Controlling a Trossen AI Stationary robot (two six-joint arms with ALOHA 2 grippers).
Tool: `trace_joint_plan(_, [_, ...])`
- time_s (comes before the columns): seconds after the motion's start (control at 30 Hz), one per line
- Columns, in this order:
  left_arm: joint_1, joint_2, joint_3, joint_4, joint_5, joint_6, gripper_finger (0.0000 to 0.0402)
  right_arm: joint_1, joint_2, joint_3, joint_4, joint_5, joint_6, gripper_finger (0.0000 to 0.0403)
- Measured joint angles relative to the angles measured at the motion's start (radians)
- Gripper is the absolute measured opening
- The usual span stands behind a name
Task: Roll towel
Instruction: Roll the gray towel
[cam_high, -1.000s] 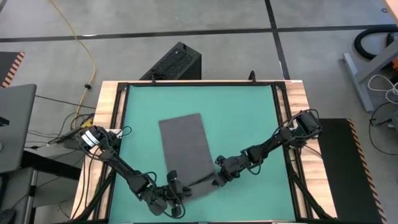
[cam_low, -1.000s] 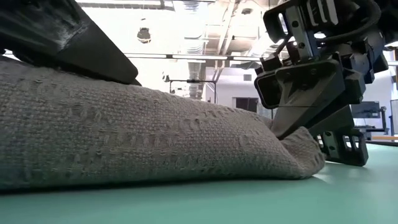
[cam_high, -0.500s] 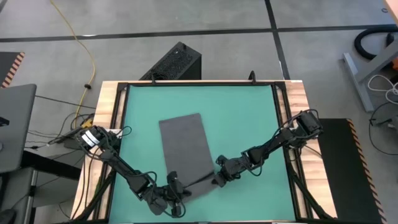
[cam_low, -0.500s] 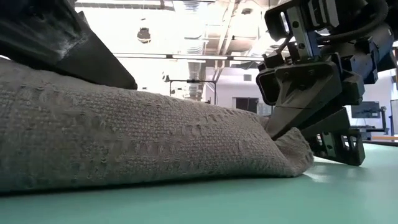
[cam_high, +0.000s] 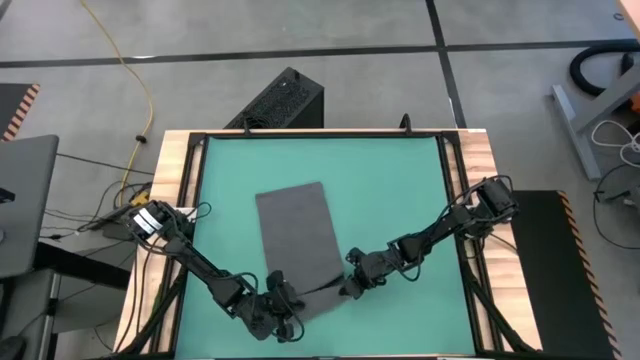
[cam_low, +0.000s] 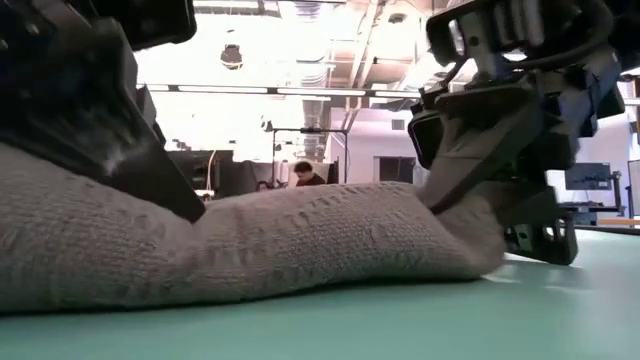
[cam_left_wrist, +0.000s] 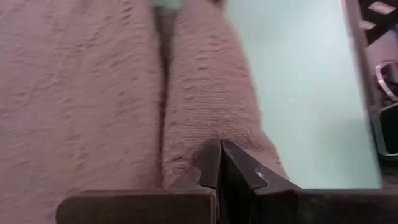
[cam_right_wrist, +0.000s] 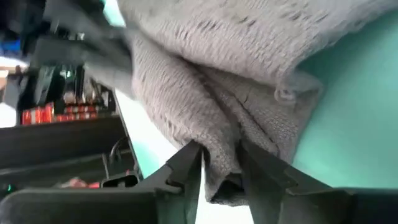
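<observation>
A dark grey towel (cam_high: 297, 238) lies on the green mat (cam_high: 390, 185), its long side running away from the near edge and its far part flat. Its near end is bunched into a low fold between the two arms. The left gripper (cam_high: 281, 305) sits at the near left corner of that fold, touching the cloth. The right gripper (cam_high: 352, 283) sits at the fold's right end, also against the cloth. Wooden table edges (cam_high: 168, 170) frame the mat. A black box (cam_high: 283, 100) stands on the floor beyond the table, and a yellow cable (cam_high: 135, 75) trails across the concrete.
</observation>
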Motion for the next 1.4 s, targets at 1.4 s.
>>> trace_joint_plan(1.4, [0.142, 0.000, -0.006, -0.025, 0.245, 0.164, 0.0000, 0.281, -0.128, 0.073, -0.075, 0.526, -1.383, 0.0252])
